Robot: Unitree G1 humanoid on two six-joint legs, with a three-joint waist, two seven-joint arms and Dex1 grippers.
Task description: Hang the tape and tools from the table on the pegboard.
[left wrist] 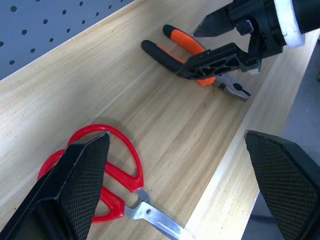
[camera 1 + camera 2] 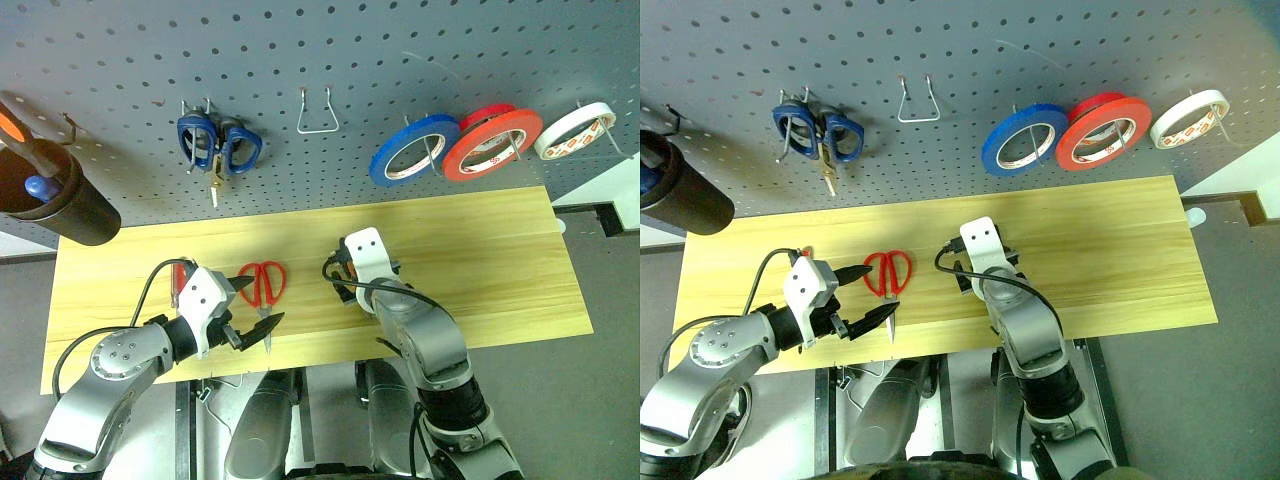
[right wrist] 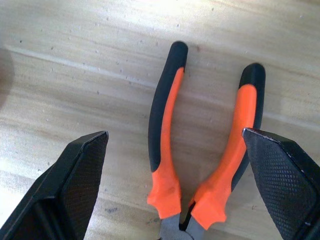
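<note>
Black cup holds tool handles; both grippers' fingers spread wide, empty.

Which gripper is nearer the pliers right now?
Right. The right gripper hangs open directly over the pliers, its fingers on either side of the handles. The left gripper is open farther off, beside the red-handled scissors.

Scissors lie on the table left of the pliers (pegboard behind).
</note>
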